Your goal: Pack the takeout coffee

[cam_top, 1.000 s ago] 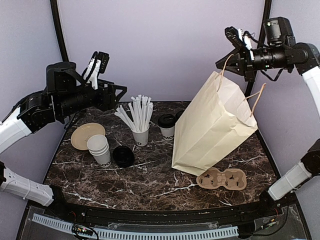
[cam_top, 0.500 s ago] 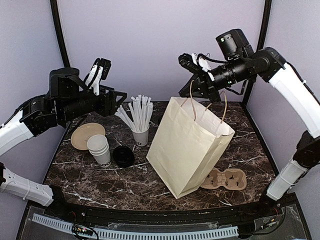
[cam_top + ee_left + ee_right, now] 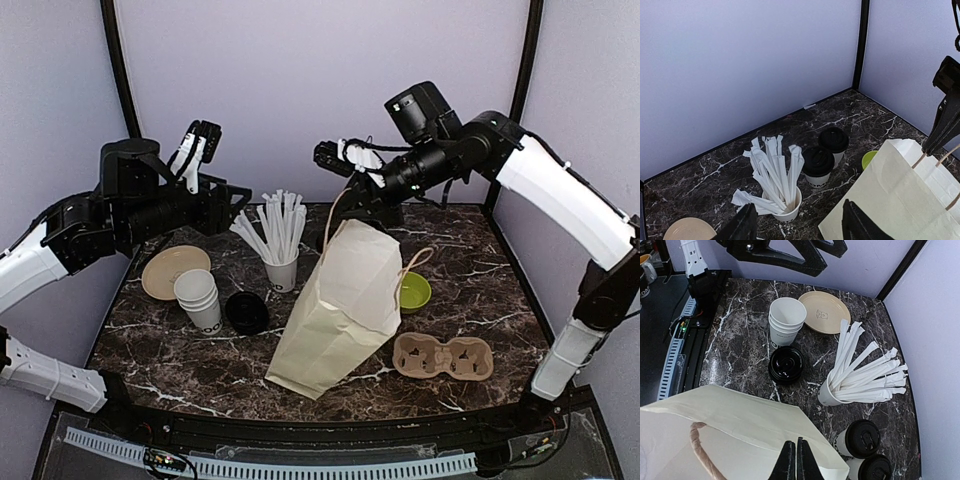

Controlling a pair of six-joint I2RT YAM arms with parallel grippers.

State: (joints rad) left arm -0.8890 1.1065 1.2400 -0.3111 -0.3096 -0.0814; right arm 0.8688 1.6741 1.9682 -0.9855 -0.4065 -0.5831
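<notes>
Two takeout coffee cups, white with black lids, stand side by side at the back of the table; they also show in the right wrist view. In the top view the cream paper bag hides them. The bag hangs tilted, its bottom near the front of the table. My right gripper is shut on the bag's handle above its mouth. My left gripper is open and empty, hovering high at the left above the straw cup.
A white cup of straws, a stack of lidless cups, stacked black lids and a tan plate are at the left. A green bowl and a cardboard cup carrier lie right of the bag.
My right arm has swung the bag from the right side to the table's middle, and its bottom now points front-left. The green bowl has come into view. The left arm has barely moved.
</notes>
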